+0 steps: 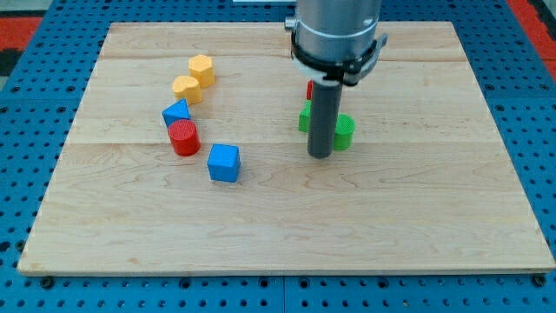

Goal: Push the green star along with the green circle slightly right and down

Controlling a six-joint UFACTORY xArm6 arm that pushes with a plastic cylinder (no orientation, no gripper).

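The green circle (pixel 344 131) sits right of the board's middle, partly hidden by my rod. The green star (pixel 305 117) shows only as a green edge to the left of the rod. My tip (pixel 320 156) rests on the board just below and between the two green blocks, close to the circle's left side. A small red block (pixel 309 89) is mostly hidden behind the rod above them; its shape cannot be made out.
On the view's left stand two yellow blocks (pixel 201 69) (pixel 186 87), a blue triangle (pixel 175 112), a red cylinder (pixel 184 137) and a blue cube (pixel 223 163). The wooden board (pixel 278 226) lies on a blue pegboard.
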